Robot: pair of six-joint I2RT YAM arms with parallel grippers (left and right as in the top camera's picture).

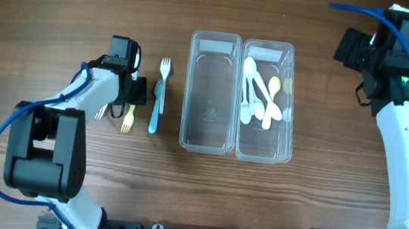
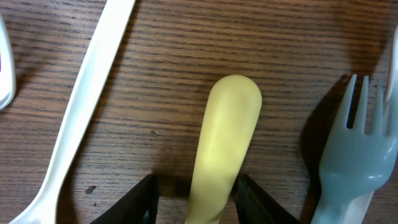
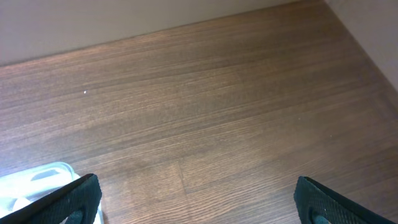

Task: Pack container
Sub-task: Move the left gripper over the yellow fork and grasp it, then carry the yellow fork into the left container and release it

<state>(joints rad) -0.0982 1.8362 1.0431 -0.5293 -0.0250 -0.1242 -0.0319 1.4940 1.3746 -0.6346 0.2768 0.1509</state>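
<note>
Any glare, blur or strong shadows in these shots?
Overhead: sharp, with glare patches atop the containers. Left wrist: crisp grain on the table, a dark shadow left of the blue fork. Right wrist: softer, pale sheen on the far table, fingers blurred.

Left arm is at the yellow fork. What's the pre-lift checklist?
1. Yellow fork handle between left tool fingers: ok.
2. Fingers clamped on it: not yet.
3. White fork and pale blue fork apart from that handle: ok.
4. Left container open and empty: ok.
5. Right tool open, holding nothing, off to the side of both containers: ok.
</note>
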